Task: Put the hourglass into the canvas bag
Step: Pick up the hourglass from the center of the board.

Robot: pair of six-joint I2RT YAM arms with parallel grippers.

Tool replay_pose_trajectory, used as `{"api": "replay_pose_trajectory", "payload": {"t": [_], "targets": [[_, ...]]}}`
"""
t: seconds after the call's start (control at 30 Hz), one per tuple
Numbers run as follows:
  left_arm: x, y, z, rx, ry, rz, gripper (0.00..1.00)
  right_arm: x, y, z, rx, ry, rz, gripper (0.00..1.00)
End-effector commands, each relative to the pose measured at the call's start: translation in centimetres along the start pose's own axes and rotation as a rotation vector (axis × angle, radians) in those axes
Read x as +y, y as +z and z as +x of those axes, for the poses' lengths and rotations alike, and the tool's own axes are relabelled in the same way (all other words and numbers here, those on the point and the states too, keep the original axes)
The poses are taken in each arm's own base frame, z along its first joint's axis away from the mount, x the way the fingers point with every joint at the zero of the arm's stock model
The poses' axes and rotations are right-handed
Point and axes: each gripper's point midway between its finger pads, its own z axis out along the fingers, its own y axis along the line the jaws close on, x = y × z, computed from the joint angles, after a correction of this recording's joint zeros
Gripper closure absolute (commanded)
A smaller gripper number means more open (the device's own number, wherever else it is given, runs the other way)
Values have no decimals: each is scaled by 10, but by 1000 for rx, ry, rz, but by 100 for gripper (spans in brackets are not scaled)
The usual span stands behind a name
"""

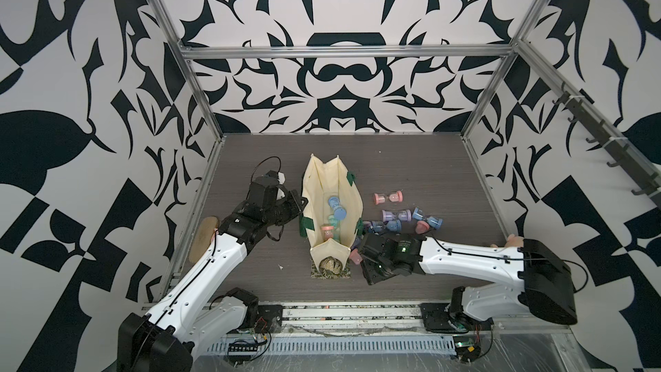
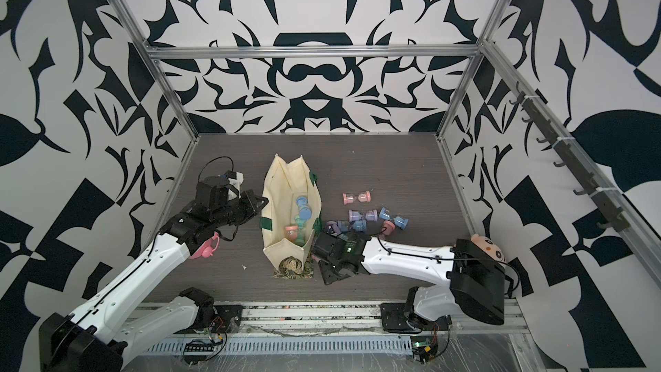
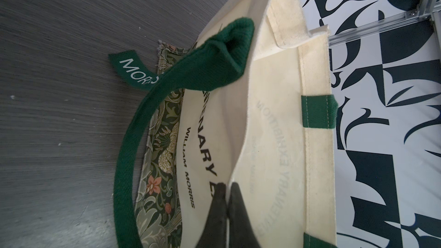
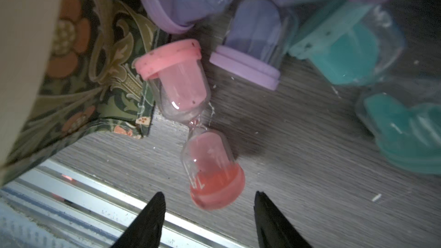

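Left gripper (image 3: 226,187) clamped on the canvas bag (image 1: 320,187); right gripper (image 4: 209,193) half open, empty.
The bag's 9 o'clock rim is pinched; the pink hourglass (image 4: 207,161) lies on the table (image 1: 411,166) at the bag's 4 o'clock, 1 cap between the right fingertips, untouched; a blue hourglass (image 1: 336,207) lies inside the bag.

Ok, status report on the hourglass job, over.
Left end effector shut on canvas bag rim. Right end effector open over pink hourglass. Purple hourglass close beside it.
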Motion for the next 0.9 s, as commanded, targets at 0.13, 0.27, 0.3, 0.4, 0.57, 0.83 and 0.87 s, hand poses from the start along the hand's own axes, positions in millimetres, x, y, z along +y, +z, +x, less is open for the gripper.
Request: {"api": "replay_pose_trajectory", "payload": {"t": [0.13,0.27,0.3,0.4,0.57,0.83,0.87], "targets": [[2,-1,2,17,14,-27,100,9,14,-6,3,4,-3,36],[2,-1,2,19,15,-29,100,4,23,-5,18,15,32,38],[3,0,2,20,13,-28,100,3,25,-5,21,19,40,38],[3,0,2,19,14,-29,100,-1,29,-5,27,32,52,40],[2,3,1,21,17,-32,100,-6,32,-4,31,46,62,47],[0,5,-3,20,24,-32,100,-8,29,-6,10,51,69,42],[0,5,-3,21,23,-33,100,-8,27,-8,5,51,70,41]]}}
